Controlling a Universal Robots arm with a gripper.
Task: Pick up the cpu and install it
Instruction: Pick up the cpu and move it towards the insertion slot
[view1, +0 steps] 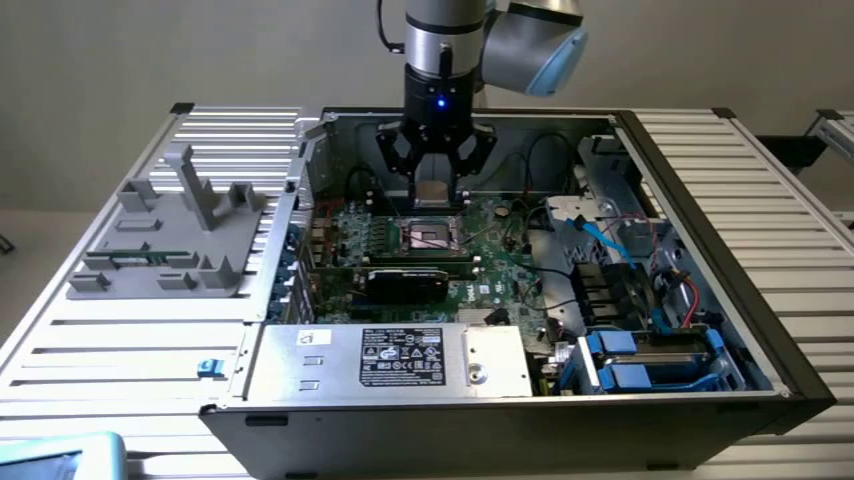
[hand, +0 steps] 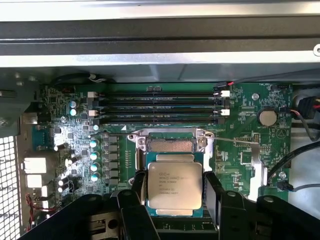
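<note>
Here, tool (view1: 434, 200) clamping cpu (hand: 175, 185), over socket (hand: 171, 145); wrist view shows its printed top

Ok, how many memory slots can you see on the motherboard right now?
4 memory slots, side by side in one bank beside the CPU socket. More may be hidden beneath the gripper holding the cpu.
</note>
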